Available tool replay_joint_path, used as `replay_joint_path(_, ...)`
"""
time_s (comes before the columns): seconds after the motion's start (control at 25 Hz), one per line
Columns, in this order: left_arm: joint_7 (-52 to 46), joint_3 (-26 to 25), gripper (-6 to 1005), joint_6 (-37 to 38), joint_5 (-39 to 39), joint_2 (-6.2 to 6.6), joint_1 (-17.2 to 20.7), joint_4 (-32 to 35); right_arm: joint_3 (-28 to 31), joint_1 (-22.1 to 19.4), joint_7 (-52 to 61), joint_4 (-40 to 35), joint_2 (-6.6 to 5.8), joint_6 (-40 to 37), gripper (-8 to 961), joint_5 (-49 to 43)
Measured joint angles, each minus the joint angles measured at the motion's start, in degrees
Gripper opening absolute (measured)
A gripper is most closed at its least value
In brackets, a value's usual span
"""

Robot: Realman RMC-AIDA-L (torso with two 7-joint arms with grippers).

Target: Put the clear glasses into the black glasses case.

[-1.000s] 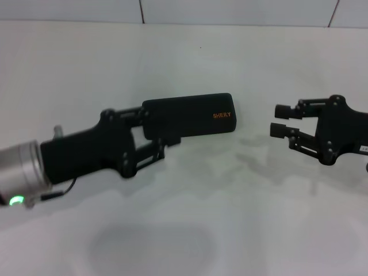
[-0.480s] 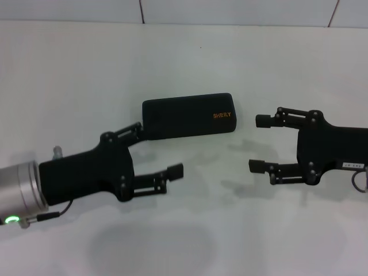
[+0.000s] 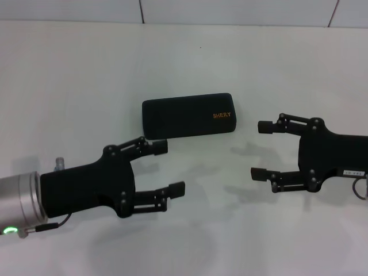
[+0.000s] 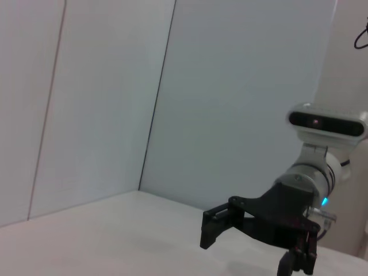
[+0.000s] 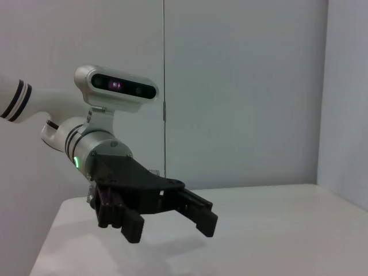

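The black glasses case (image 3: pixel 188 115) lies shut on the white table, lid up, with orange lettering near its right end. The clear glasses are out of view in every picture. My left gripper (image 3: pixel 169 167) hovers open just in front of the case's left end, touching nothing. My right gripper (image 3: pixel 260 150) is open and empty to the right of the case, fingers pointing toward it. The left wrist view shows the right gripper (image 4: pixel 208 230) farther off. The right wrist view shows the left gripper (image 5: pixel 171 229) open above the table.
The white table (image 3: pixel 86 69) runs back to a pale panelled wall (image 3: pixel 230 11). Nothing else lies on the table around the case.
My left gripper has drawn back from the case's left end toward the near side, fingers spread. My right gripper has opened wide and shifted slightly lower. The case stays put.
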Motion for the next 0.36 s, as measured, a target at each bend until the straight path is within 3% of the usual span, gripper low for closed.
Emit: replay_joint_path(0.36,-0.12,0.05,883,0.12,2.54,-0.08,-0.15,0.19,-0.12,-0.69,0.12,1.23,0.04,-0.04,857,-0.04)
